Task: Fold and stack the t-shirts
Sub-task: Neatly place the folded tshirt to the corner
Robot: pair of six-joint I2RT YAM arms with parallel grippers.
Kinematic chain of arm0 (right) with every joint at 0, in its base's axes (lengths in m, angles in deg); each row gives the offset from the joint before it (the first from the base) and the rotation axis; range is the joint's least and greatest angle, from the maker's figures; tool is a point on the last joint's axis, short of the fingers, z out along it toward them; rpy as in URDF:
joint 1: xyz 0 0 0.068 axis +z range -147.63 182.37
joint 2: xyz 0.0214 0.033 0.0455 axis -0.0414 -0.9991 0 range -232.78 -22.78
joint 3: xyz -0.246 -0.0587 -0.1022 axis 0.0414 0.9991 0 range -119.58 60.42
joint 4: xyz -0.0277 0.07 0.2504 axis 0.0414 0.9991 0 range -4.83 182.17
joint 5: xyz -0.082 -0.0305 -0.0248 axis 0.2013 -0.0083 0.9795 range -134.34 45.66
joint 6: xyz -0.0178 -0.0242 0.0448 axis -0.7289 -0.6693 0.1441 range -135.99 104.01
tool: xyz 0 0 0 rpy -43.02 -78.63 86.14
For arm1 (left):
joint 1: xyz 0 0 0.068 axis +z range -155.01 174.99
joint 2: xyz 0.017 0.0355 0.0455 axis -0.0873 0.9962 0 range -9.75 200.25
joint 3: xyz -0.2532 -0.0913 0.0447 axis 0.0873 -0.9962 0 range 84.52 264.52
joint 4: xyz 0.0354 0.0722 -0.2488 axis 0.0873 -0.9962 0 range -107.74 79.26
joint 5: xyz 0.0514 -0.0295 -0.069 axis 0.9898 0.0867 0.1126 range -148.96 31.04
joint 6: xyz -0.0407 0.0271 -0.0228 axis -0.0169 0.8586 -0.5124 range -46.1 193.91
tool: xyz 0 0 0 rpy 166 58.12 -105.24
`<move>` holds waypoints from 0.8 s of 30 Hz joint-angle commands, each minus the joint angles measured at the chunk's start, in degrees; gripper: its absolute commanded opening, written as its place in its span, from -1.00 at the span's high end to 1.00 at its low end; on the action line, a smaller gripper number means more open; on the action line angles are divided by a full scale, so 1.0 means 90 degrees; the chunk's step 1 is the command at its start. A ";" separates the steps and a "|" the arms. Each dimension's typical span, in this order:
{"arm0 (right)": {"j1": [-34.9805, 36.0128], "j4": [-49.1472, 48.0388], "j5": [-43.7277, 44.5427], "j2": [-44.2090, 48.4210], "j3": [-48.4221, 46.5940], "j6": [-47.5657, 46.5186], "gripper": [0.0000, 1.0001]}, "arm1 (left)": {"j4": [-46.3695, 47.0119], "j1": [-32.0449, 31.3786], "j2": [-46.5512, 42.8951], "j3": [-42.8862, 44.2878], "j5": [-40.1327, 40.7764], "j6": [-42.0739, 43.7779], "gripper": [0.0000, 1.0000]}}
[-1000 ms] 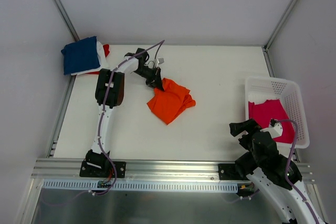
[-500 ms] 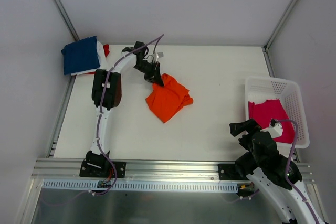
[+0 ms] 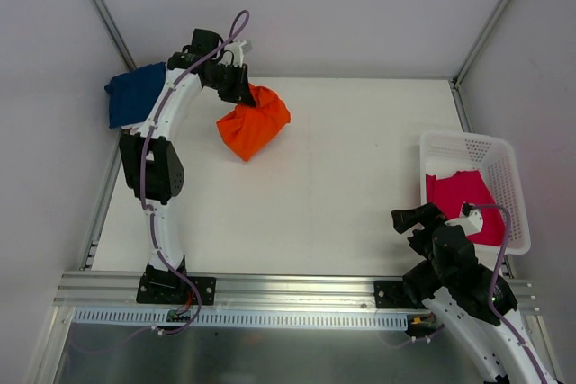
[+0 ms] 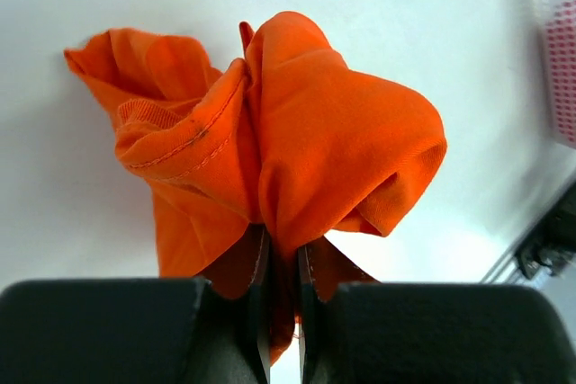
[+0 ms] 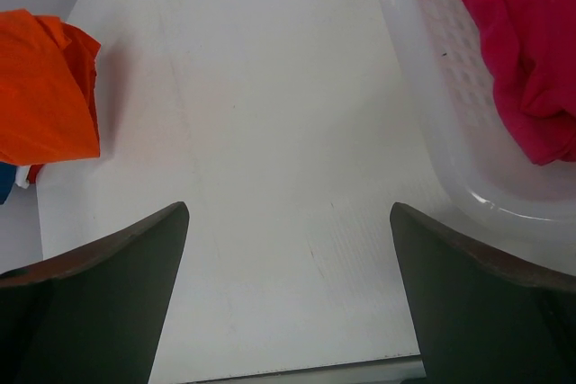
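A white table point(image 3: 360, 177) stood boxed in by pale walls point(image 3: 297, 6), its far left corner holding the work. There the left gripper point(image 4: 281, 299) had its jaws pressed nearly together, pinching a gathered fold of the orange t-shirt point(image 3: 255, 123), which bunched out beyond the fingers. The shirt hung from that one pinch over the table's far left part, just beside the folded navy t-shirt point(image 3: 135, 96) in the corner. Whether its lowest fold touched the surface could not be told.

The step in hand looked like carrying the orange shirt toward the stack, and it was already folded into a compact packet. The next move probably called for setting it down on top of the navy shirt.

The cloth was a folded packet, bunched by the grip: deep rounded folds, and a stitched hem curling across the left side in the left wrist view.

Well apart, the right gripper point(image 5: 288, 209) hovered with jaws spread wide and empty beside the basket point(image 3: 513, 186), where a magenta t-shirt point(image 3: 459, 195) lay.
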 commanded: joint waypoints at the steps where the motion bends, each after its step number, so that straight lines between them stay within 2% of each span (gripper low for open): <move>1: 0.0015 -0.0245 -0.0319 0.0055 0.0009 0.0023 -0.99 | -0.0107 0.0004 -0.0268 0.0022 0.0918 0.0229 1.00; 5: 0.0025 -0.0440 -0.0397 0.0055 0.0038 -0.0084 -0.99 | -0.0107 0.0257 -0.0317 0.0042 0.1592 0.0405 1.00; 6: 0.0015 -0.0518 -0.0426 -0.0206 0.0018 -0.0152 -0.99 | -0.0107 0.0346 -0.0307 0.0061 0.1661 0.0376 1.00; 12: 0.0015 -0.0772 -0.0787 -0.0755 -0.0167 -0.0455 -0.99 | -0.0107 0.1039 0.0024 0.0539 0.1662 0.0210 1.00; 17: 0.0015 -0.1055 -0.1022 -0.0727 0.0076 -0.0436 -0.99 | -0.0097 0.1654 0.0288 0.0920 0.1661 0.0025 1.00; 24: 0.0015 -0.1631 -0.1422 -0.1097 0.0662 -0.0475 -0.99 | -0.0019 0.2016 0.0483 0.1340 0.1388 0.0073 1.00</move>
